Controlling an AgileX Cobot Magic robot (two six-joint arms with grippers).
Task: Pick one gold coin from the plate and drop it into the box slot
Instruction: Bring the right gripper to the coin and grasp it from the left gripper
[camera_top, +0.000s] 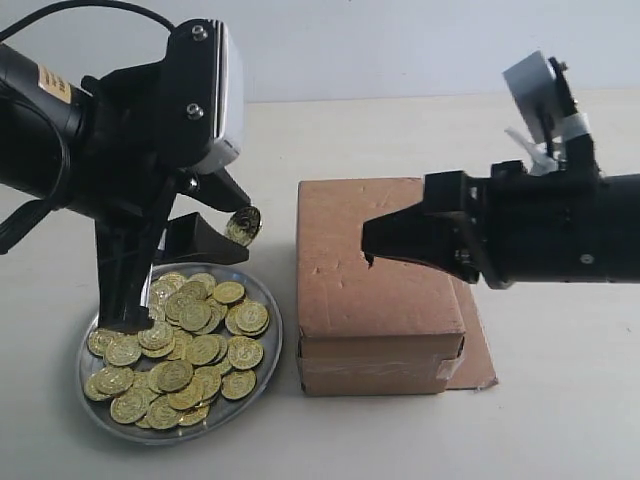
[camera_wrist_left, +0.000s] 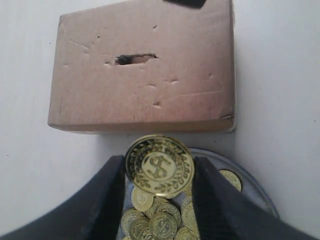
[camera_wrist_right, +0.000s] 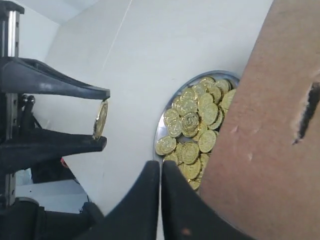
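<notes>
My left gripper (camera_top: 240, 222) is shut on one gold coin (camera_wrist_left: 159, 165), held on edge above the far rim of the plate (camera_top: 266, 350); the same coin (camera_wrist_right: 100, 119) shows edge-on between the left fingers in the right wrist view. The silver plate (camera_wrist_right: 161, 131) carries several gold coins piled together. To its right stands the brown cardboard box (camera_top: 375, 280), and the dark ragged slot (camera_wrist_left: 135, 59) lies in its top face, also seen as the slot (camera_wrist_right: 306, 111). My right gripper (camera_top: 366, 248) hovers shut and empty over the box top.
A flat cardboard flap (camera_top: 478, 355) sticks out at the box's right base. The white tabletop (camera_top: 560, 410) spreads around plate and box. A white clip-like part (camera_top: 540, 95) sits on the right arm.
</notes>
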